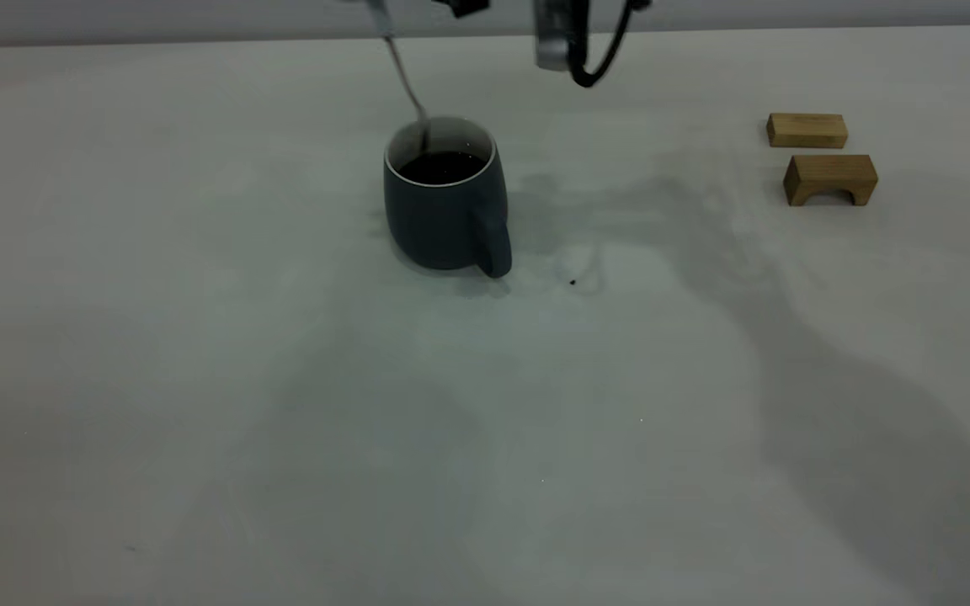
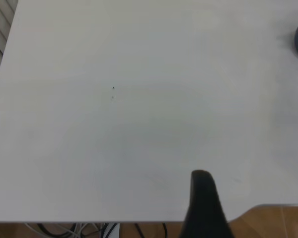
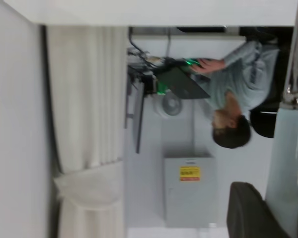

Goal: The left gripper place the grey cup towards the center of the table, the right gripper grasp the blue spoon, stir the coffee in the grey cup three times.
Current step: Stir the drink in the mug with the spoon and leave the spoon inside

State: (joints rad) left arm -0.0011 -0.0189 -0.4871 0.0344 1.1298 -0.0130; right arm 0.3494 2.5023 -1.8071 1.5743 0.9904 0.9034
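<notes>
Dark grey rounded mug, the grey cup [image 1: 446, 210], is standing upright near the middle of the pale grey-white matte bench [image 1: 283, 421], loop handle turned toward the camera and slightly to the exterior view's right. Dark brown-black coffee [image 1: 440, 167] is sitting flat inside, below the white inner wall. The slim blue spoon [image 1: 407, 84] is leaning into the cup, its grey metal neck slanting up and leftward out of the rim to the top edge of the exterior view; the bowl end is dipping at the coffee's far-left side. The right claw [image 1: 461, 7] is hanging directly above the cup, mostly cut off; cannot tell how far its fingers are closed. In the right wrist view the spoon's pale blue handle [image 3: 288, 163] is running alongside a dark finger [image 3: 251, 210], with a seated person [image 3: 238, 89] in the background. The left claw [image 2: 204, 206] is hovering over bare bench well apart from the cup; only one dark finger is showing, but the claw is open, though how wide cannot be told. Two tan wooden blocks [image 1: 822, 156] are lying far off at the exterior view's right.
</notes>
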